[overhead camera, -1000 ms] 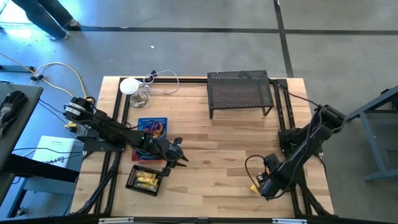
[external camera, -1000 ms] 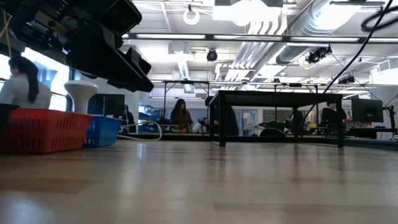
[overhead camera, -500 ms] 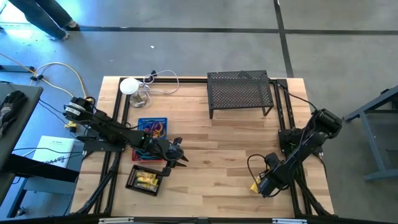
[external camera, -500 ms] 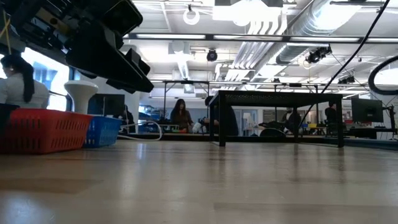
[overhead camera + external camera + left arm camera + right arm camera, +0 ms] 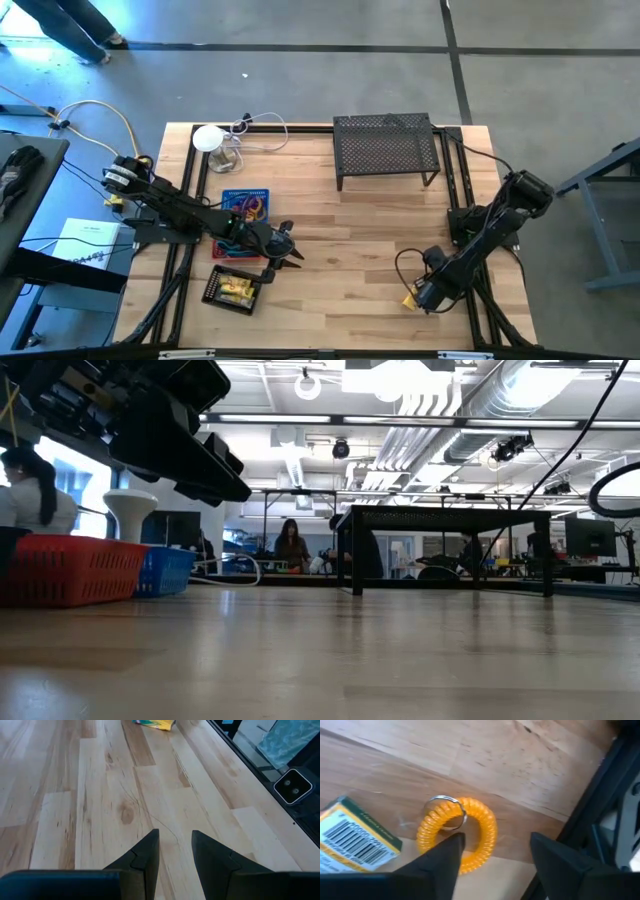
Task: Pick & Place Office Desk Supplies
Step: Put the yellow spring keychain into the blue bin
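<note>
An orange coiled ring [image 5: 470, 837] with a metal key ring [image 5: 445, 812] lies flat on the wood near the table's near right corner. A yellow-and-green box with a barcode [image 5: 350, 842] lies beside it. My right gripper [image 5: 495, 855] points down over the ring, open. One fingertip [image 5: 452, 845] stands over the ring's hole, the other [image 5: 550, 855] outside the ring. My left gripper [image 5: 175, 845] hovers open over bare wood left of the table's middle [image 5: 285, 250], with nothing between its fingers. My right gripper comes at the orange ring from above, pointing down. One side of the coil [image 5: 487, 837] lies between the two fingers. Whether either finger touches the ring, I cannot tell. The ring lies flat on the table.
A blue basket [image 5: 246, 203] with coloured items and a black tray [image 5: 232, 288] with yellow pieces stand by my left arm. A red basket [image 5: 70, 570] shows in the low view. The black mesh shelf [image 5: 387, 150] stands at the far right, a white round device [image 5: 208, 138] far left.
My right arm has sunk toward the table over the near right corner, and its cable loop has moved lower at the low view's right edge. My left arm has kept still.
</note>
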